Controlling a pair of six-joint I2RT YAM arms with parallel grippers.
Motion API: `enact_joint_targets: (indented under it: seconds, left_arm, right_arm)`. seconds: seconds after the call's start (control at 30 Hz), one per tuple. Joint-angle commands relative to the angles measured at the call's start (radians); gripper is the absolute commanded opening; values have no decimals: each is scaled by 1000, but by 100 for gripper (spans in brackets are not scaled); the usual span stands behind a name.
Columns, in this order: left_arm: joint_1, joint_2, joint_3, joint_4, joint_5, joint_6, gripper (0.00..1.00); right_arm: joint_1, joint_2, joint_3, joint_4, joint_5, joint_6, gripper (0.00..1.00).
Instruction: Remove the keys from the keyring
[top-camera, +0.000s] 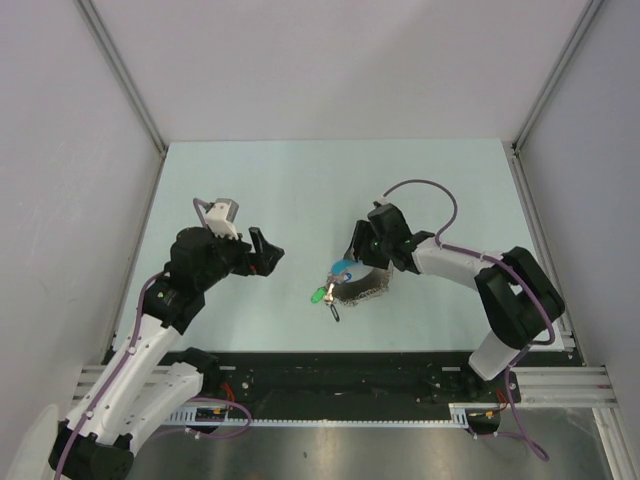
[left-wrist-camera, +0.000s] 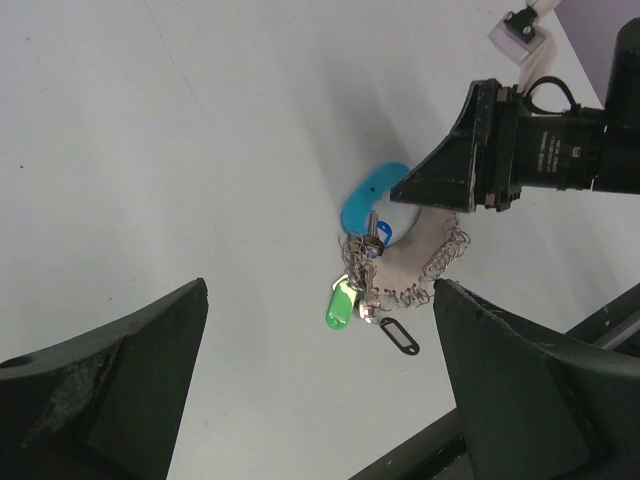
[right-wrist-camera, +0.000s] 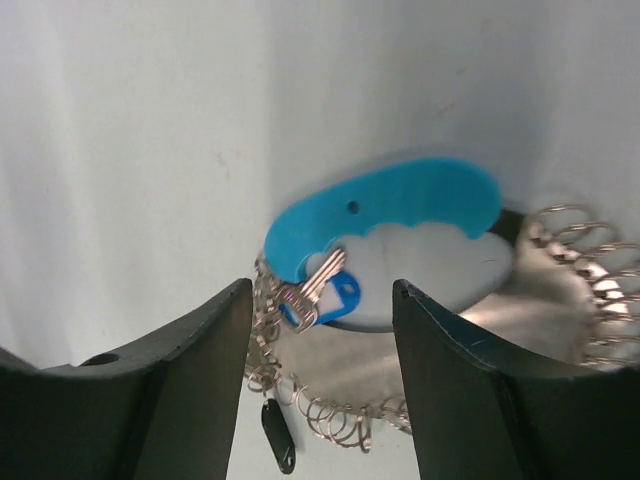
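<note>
Here we are over the pale green table top (top-camera: 250, 180) — the bunch of thin silvery metal keys (right-wrist-camera: 318, 283) lies right of centre, just in front of the right arm. The right gripper (right-wrist-camera: 320, 300) hangs over it, fingers (right-wrist-camera: 190, 380) partly open and gripping nothing. In its wrist view a silvery key with a small bright blue plastic tag (right-wrist-camera: 338, 298) sits squarely in the gap. Whether the fingertips reach the table, I can't tell.

Tucked against the bunch is a curved turquoise plastic piece (right-wrist-camera: 390, 205), arching over a pale grey pad (right-wrist-camera: 370, 365) edged with loops of silvery wire coil (right-wrist-camera: 330, 418). The tiny silvery metal keyring (left-wrist-camera: 352, 262) is hard to pick out; it seems to sit in the tangle beside the key's head. A lime-green plastic tag (left-wrist-camera: 343, 303) and a small black oblong tag (left-wrist-camera: 400, 336) lie at the near end of the bunch.

Over on the other side, the left gripper (left-wrist-camera: 320, 300) is held well apart from the keys — pointing at them, its fingers (left-wrist-camera: 110, 390) parted and empty.
</note>
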Motion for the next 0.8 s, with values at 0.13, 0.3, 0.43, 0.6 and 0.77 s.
enact_joint_targets:
  seconds: [0.13,0.3,0.43,0.6,0.77]
  left_arm:
    - [5,-11,19,17,-39,3,98]
    - [5,-28,14,9,-89,-1,99]
    - [5,-36,17,-2,-134,-7,99]
    - [5,-30,24,-14,-161,-14,98]
    - [5,-30,27,-20,-172,-20,99]
  right_arm:
    - [96,56,73,82,-118,-126,57]
    - [127,79,106,17,-78,-135,55]
    - [159,89,123,-17,-40,-138,55]
    - [197,106,152,-95,36,-59,51]
    - [219,115,157,-119,98,-6,51]
